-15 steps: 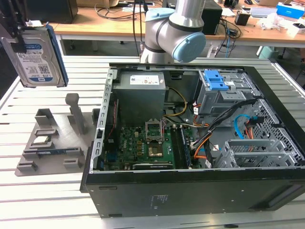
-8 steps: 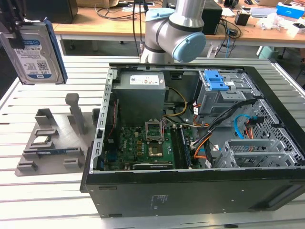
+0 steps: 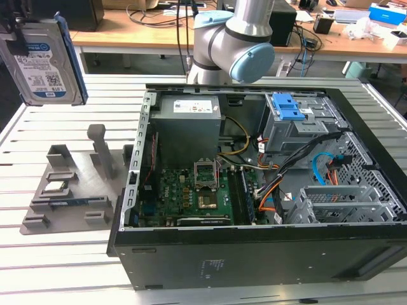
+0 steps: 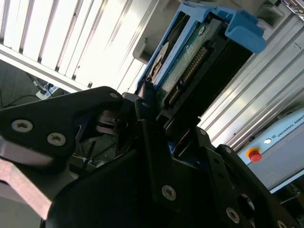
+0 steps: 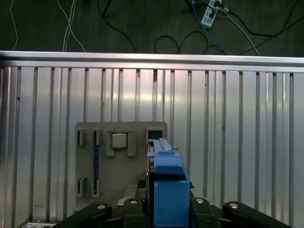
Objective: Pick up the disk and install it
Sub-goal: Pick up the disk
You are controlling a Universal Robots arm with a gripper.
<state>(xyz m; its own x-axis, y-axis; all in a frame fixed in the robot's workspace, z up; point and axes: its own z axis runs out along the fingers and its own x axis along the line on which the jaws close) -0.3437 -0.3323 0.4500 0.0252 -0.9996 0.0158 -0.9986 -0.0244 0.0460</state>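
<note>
The disk (image 3: 46, 60), silver with a blue-and-white label and blue side rails, hangs upright high above the table at the exterior view's left. My gripper (image 3: 14, 28) is shut on its upper end. In the second wrist view the black fingers (image 4: 147, 137) clamp the disk (image 4: 190, 71) by its sides, connector edge showing. In the first wrist view the disk's blue rail (image 5: 166, 180) sticks out between the fingers, above the grey holder (image 5: 118, 166). The open computer case (image 3: 254, 254) lies to the exterior view's right of the disk.
The grey holder (image 3: 70, 197) on the slatted table carries a small square chip (image 3: 56, 187) and a thin dark memory stick (image 3: 70, 202). Inside the case are a motherboard (image 3: 191, 197), a power supply (image 3: 187, 121), a drive cage with a blue latch (image 3: 289, 108) and loose cables (image 3: 305, 159).
</note>
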